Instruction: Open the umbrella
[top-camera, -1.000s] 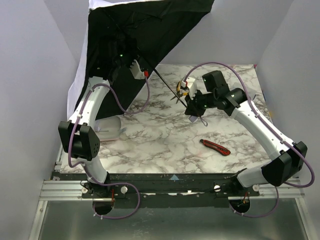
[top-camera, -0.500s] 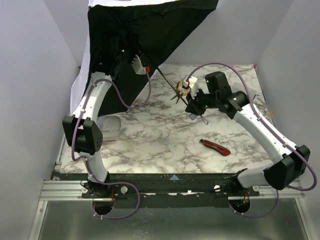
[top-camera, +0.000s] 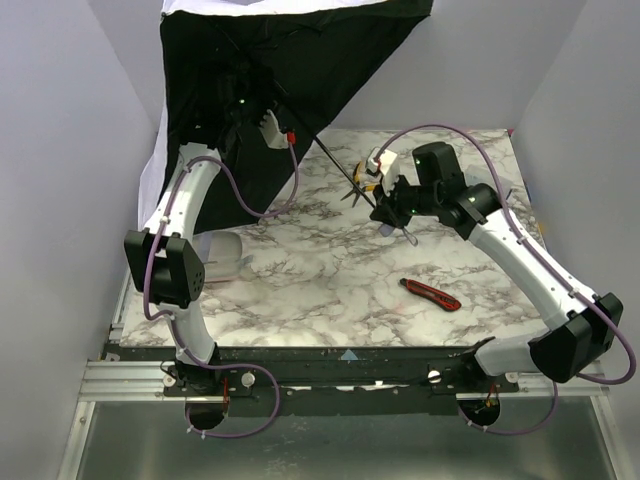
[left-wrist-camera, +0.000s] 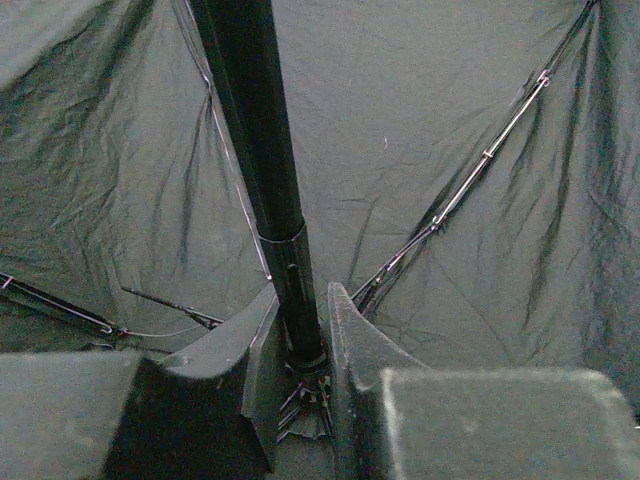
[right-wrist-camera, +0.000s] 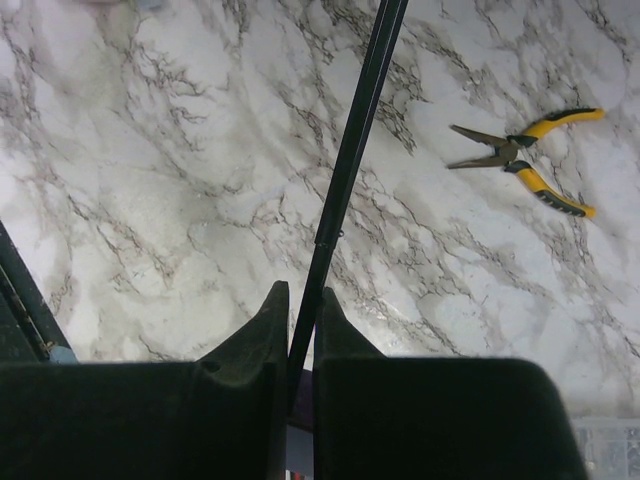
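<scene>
Opening umbrella (top-camera: 300, 60) at table's (top-camera: 330, 300) far-left corner.
I'm clenching left gripper (left-wrist-camera: 302, 300) and right gripper (right-wrist-camera: 300, 290) on its thin, slippery shaft (right-wrist-camera: 350, 170); fabric's floppy.

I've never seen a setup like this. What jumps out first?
A big umbrella, spread with its black lining facing the camera, fills the far left corner of the table. The left gripper clamps its thin shaft inside the canopy, while the right gripper pinches the shaft nearer mid-table. A red-and-black utility knife lies toward the near right.
</scene>
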